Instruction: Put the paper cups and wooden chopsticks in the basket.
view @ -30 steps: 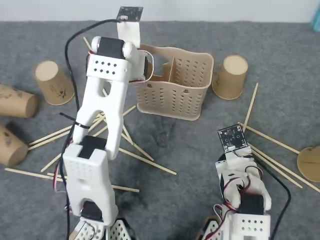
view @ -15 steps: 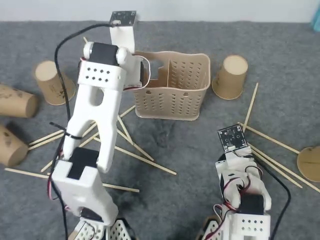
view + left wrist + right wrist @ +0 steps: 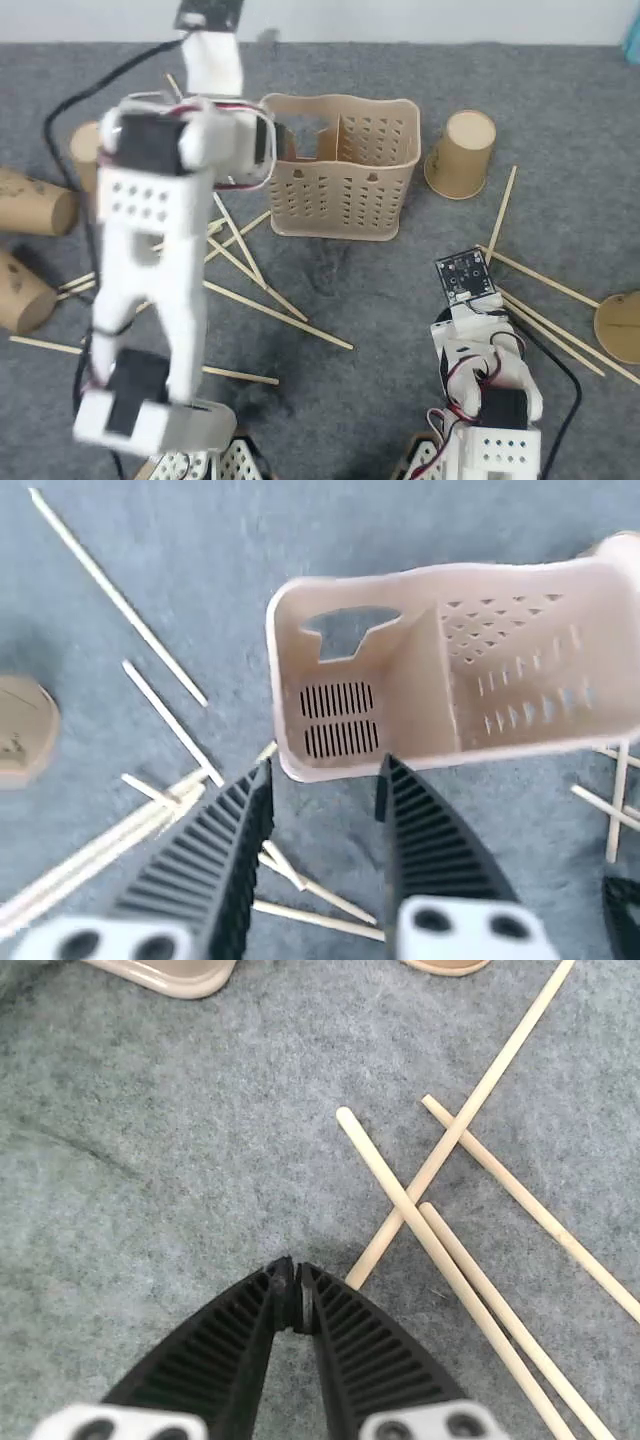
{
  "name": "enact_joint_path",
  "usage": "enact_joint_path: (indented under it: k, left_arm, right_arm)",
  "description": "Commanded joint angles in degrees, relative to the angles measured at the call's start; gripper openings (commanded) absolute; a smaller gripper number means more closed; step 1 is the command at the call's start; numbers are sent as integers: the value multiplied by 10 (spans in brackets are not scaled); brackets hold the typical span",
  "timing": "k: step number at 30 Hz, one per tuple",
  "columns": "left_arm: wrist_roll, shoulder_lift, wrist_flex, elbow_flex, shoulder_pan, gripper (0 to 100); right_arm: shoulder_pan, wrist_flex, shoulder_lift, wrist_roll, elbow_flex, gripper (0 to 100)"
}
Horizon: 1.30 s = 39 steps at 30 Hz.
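Right gripper, seen closest, has black ribbed fingers pressed together with nothing between them, low over grey carpet. Just beside the tips lie four chopsticks. They are thin, pale, round wooden sticks, three crossing and one alongside, and the nearest end is close to the fingers but apart from them. In the high view this arm sits at the lower right of the frame, with the same four chopsticks fanned out on the carpet towards the right edge. Left gripper has its fingers partly open and holds nothing. The basket sits just beyond its tips, the long wall with the handle cut-out on the far side from them; whether they touch cannot be told. The basket is beige plastic and oblong, with perforated walls, a slotted floor and a divider that makes two compartments. In the high view it stands upright at upper centre, with the left arm along its left side. A loose heap of chopsticks criss-crosses the carpet below and left of the basket. Tan paper cups lie around it. One is just right of the basket and one is at the right edge. Two lie on their sides at the left edge, and one is partly behind the left arm at upper left. Dark print on the left cups is too small to read.
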Motion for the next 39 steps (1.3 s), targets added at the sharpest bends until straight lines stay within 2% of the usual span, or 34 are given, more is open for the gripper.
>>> enact_joint_path:
  k: [1,7,11,17,21,26,30,35,39]
  left_arm:
    - [-33,-98,20,62,-3,128]
    - [-64,-217,-7,242,-16,54]
    - [-65,-290,-77,379,-68,13]
    - [-66,-411,-228,646,-182,12]
    - [-67,-492,-302,798,-247,12]
    - [-97,-558,-320,916,-225,12]
    - [-111,-583,-347,974,-218,12]
    - [-114,-587,-465,1078,-222,12]
    - [-114,-586,-457,1080,-219,12]
  right_arm:
    - [-1,-13,-7,6,-1,9]
    - [-1,-2,-7,3,-13,8]
    - [1,25,-7,3,-31,8]
    - [75,26,-7,5,-60,8]
    - [165,40,-6,28,-122,8]
    - [276,87,-4,102,-258,9]
    - [379,85,15,148,-316,9]
    - [465,28,154,164,-354,9]
    - [509,-44,317,164,-413,11]
